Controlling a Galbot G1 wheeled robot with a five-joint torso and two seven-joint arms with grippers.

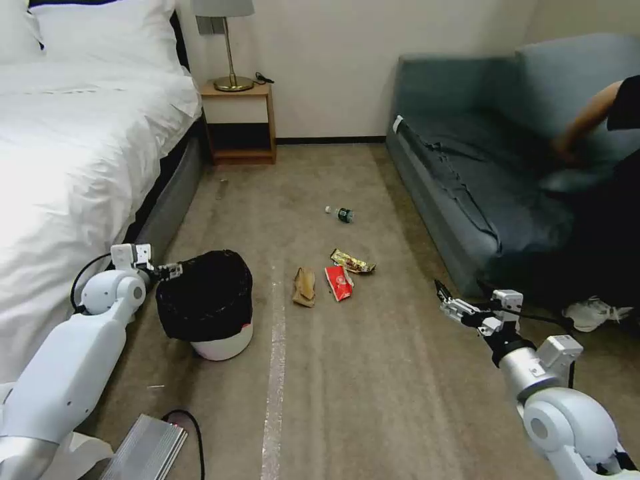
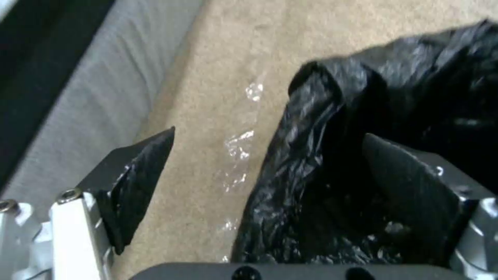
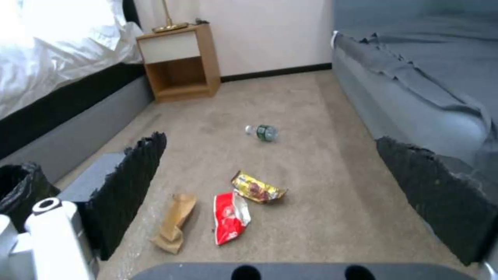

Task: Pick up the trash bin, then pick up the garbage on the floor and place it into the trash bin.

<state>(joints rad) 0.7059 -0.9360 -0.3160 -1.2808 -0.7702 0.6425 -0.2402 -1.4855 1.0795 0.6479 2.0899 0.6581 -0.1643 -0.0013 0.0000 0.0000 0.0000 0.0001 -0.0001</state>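
One trash bin [image 1: 220, 333] stands on the carpet, its black liner draped over the rim. Four pieces of garbage lie on the floor: one crumpled brown paper bag [image 1: 304, 287], one red snack packet [image 1: 339, 283], one shiny gold wrapper [image 1: 352, 261], and one small clear bottle [image 1: 341, 214] (green label, white cap). Around them I count one bed [image 1: 73, 147], one nightstand [image 1: 240, 123] carrying one lamp [image 1: 227, 40], one blue sofa [image 1: 493, 147], and one white sneaker [image 1: 593, 313].
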